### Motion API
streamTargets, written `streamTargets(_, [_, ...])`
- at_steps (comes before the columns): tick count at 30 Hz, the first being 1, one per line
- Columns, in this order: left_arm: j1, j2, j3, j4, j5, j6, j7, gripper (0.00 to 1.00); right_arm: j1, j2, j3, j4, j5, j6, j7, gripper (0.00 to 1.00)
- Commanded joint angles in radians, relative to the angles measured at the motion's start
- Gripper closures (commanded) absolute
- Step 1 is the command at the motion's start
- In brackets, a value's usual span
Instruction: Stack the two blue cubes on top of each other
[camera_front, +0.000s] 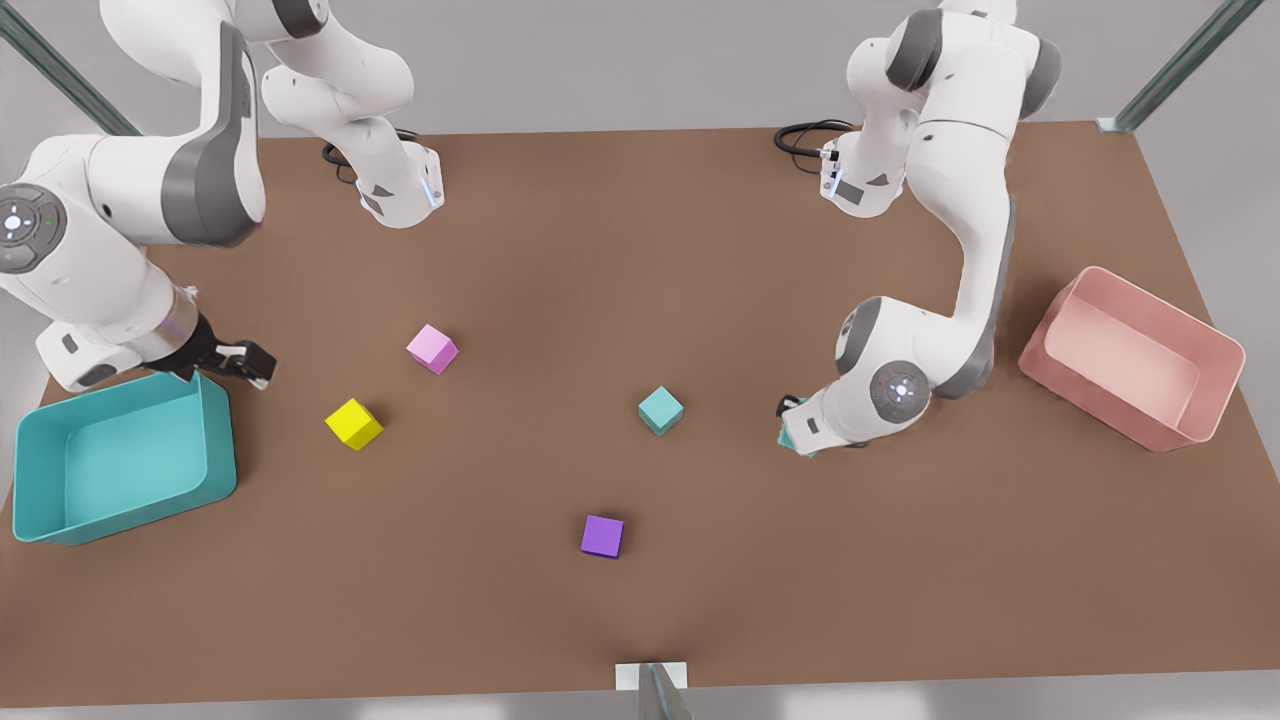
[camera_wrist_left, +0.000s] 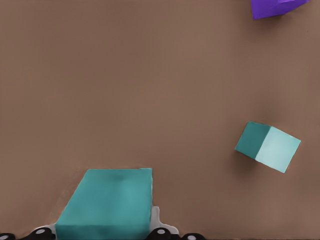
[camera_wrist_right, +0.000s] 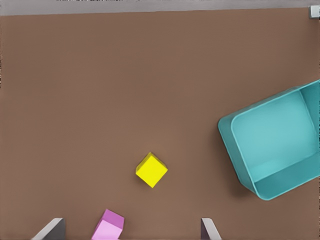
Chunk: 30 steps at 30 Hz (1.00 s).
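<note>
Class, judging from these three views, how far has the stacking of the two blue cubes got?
Done: nothing is stacked yet. In hand: the left gripper holds one blue cube between its jaws, above the table. The right gripper waits by the teal bin. Left: carry that cube over and set it on the other blue cube.

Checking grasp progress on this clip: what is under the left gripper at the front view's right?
One blue cube is held between the left gripper's fingers above the table; only its corner peeks out in the front view.

Bare table (camera_front: 700, 250) between cubes; purple cube (camera_front: 602, 536) aside
</note>
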Motion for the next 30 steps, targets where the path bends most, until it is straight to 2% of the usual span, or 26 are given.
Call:
streamTargets(1, [-0.107, 0.023, -0.062, 0.004, 0.006, 0.015, -0.987, 0.32, 0.0, -0.011, -0.001, -0.006, -0.012, 0.006, -0.103, 0.0])
streamTargets(4, [-0.218, 0.095, -0.076, 0.004, 0.068, 0.145, -1.169, 0.32, 0.0, -0.01, 0.001, -0.008, -0.012, 0.006, -0.101, 0.0])
streamTargets(7, [-0.236, 0.133, -0.076, 0.009, 0.121, 0.243, -1.237, 0.32, 0.0, -0.008, -0.001, -0.014, -0.01, 0.005, -0.1, 0.0])
streamTargets(13, [-0.238, 0.17, -0.066, 0.067, 0.14, 0.246, -1.243, 0.32, 0.001, 0.019, -0.008, -0.011, -0.012, 0.008, -0.101, 0.0])
streamTargets(20, [-0.226, 0.179, -0.066, 0.066, 0.141, 0.246, -1.242, 0.32, 0.006, 0.038, -0.007, -0.003, 0.002, 0.011, -0.1, 0.0])
streamTargets(21, [-0.224, 0.184, -0.068, 0.064, 0.143, 0.246, -1.242, 0.31, 0.006, 0.038, -0.007, -0.003, 0.002, 0.011, -0.1, 0.0])
streamTargets(22, [-0.224, 0.184, -0.068, 0.064, 0.143, 0.246, -1.242, 0.24, 0.006, 0.038, -0.007, -0.003, 0.002, 0.011, -0.1, 0.0])
streamTargets(23, [-0.224, 0.184, -0.066, 0.064, 0.141, 0.246, -1.242, 0.0, 0.006, 0.039, -0.007, -0.003, 0.004, 0.011, -0.1, 0.0])
streamTargets(30, [-0.213, 0.182, -0.068, 0.064, 0.14, 0.243, -1.243, 0.0, 0.006, 0.044, -0.007, -0.005, 0.001, 0.013, -0.1, 0.0])
